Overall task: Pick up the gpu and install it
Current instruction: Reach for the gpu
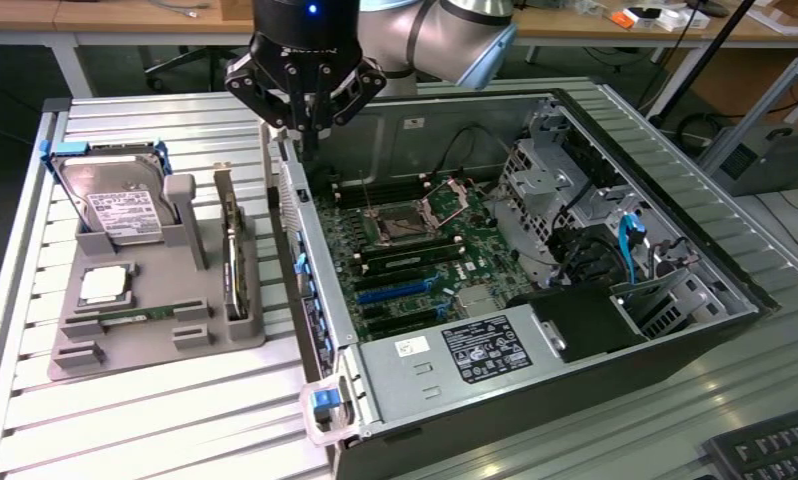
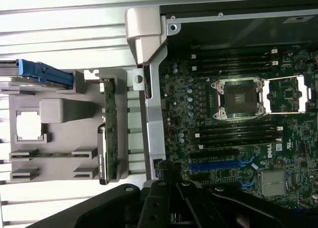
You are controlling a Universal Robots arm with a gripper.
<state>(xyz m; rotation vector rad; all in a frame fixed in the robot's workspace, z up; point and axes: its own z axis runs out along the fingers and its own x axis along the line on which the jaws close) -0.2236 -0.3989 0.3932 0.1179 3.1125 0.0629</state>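
Note:
The gpu [image 1: 235, 252] stands on its long edge in a slot of the grey holder [image 1: 159, 352], a thin dark board with a silvery bracket edge. In the wrist view the gpu [image 2: 107, 133] runs along the holder's [image 2: 59, 111] side nearest the computer. My gripper [image 1: 300, 132] hangs above the rear wall of the open computer case [image 1: 322, 250], to the exterior view's right of the gpu and higher. Its black fingers [image 2: 160, 200] are shut with nothing between them. The motherboard [image 1: 426, 262] lies exposed in the case, with blue expansion slots [image 2: 218, 164].
The holder also carries a silver hard drive [image 1: 119, 207] in a blue frame, a square processor [image 1: 102, 286] and a memory stick [image 1: 139, 318]. A power supply [image 1: 486, 350] and drive cages [image 1: 573, 190] fill the case's other end. A keyboard [image 1: 773, 450] sits at the near corner.

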